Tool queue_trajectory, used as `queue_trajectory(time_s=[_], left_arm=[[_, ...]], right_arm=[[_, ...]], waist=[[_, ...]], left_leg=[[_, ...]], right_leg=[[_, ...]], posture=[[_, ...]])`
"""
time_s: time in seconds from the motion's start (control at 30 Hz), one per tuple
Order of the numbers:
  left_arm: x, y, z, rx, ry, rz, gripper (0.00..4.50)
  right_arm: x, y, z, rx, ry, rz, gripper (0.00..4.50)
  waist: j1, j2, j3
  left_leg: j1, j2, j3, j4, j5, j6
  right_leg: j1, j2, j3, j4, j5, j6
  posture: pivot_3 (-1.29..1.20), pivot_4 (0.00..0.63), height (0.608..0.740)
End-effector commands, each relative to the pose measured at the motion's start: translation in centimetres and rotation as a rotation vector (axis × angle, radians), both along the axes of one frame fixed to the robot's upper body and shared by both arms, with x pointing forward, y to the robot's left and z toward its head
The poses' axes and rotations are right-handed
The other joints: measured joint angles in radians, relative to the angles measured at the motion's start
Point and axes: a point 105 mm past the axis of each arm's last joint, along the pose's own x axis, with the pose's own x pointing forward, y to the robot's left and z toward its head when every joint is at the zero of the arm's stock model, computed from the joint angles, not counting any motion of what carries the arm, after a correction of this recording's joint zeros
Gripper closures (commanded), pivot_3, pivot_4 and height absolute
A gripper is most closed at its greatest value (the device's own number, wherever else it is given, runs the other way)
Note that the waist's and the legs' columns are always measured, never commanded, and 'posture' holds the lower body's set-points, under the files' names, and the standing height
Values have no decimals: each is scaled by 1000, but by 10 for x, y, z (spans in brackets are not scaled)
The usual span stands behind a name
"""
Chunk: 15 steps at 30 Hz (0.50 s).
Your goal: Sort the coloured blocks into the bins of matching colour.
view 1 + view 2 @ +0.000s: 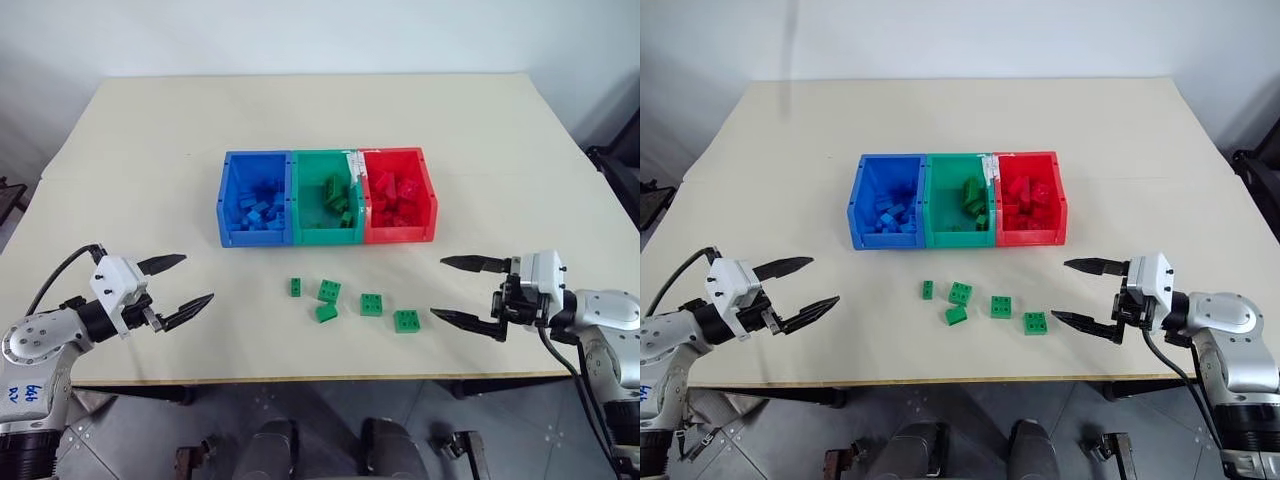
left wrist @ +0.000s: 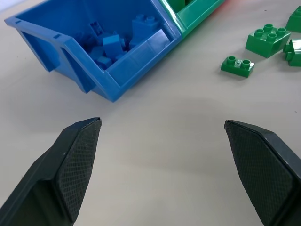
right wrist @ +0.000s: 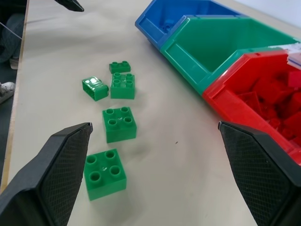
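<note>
Three joined bins stand mid-table: blue (image 1: 255,238), green (image 1: 327,237) and red (image 1: 400,235), each holding bricks of its own colour. Several green blocks lie loose on the table in front of them: a small one (image 1: 296,286), a square one (image 1: 329,290), a tilted one (image 1: 326,312), and two more squares (image 1: 371,304) (image 1: 406,320). My left gripper (image 1: 198,279) hovers open at the left, well clear of the blocks. At the right, my right gripper (image 1: 436,287) stands open, just beside the nearest block (image 3: 105,173). Neither holds anything.
The beige table's front edge (image 1: 300,380) runs close in front of the loose blocks. The blue bin's corner (image 2: 101,89) lies ahead of the left gripper. A white label (image 1: 352,165) hangs on the wall between the green and red bins.
</note>
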Motion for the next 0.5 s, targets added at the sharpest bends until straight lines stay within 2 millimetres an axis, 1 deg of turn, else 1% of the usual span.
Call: queue_trajectory(time_s=[0.03,0.17,0.23,0.3,0.37,0.5], left_arm=[[-1,-4,9,14,-29,-12,55],[-1,-25,12,-34,-13,-94,55],[-4,-44,12,-20,-16,-195,55],[-8,-73,12,-42,-15,-330,55],[-11,-97,10,-38,-8,-446,55],[-17,-123,1,11,4,-598,55]], right_arm=[[0,-1,5,0,-41,-3,0],[-3,-17,7,-8,-49,-66,0],[-8,-35,7,-24,-54,-134,0],[-21,-64,1,-66,-28,-223,0],[-32,-81,-5,-94,6,-280,0],[-40,-91,-19,-148,51,-300,0]], waist=[[0,0,0],[5,0,0],[14,0,0],[26,0,0],[36,0,0],[20,0,0]], left_leg=[[0,0,0,0,0,0],[0,0,0,0,0,0],[0,0,0,0,0,0],[0,0,1,1,-1,0],[-1,-2,2,1,-1,1],[0,-3,3,2,-1,1]], right_leg=[[0,0,0,0,0,0],[0,0,0,0,0,0],[0,0,0,0,0,0],[0,0,0,0,0,0],[1,0,0,0,0,0],[2,1,0,-2,0,1]], posture=[[0,150,740],[0,150,740],[0,150,740],[0,150,740],[0,150,740],[0,150,740]])
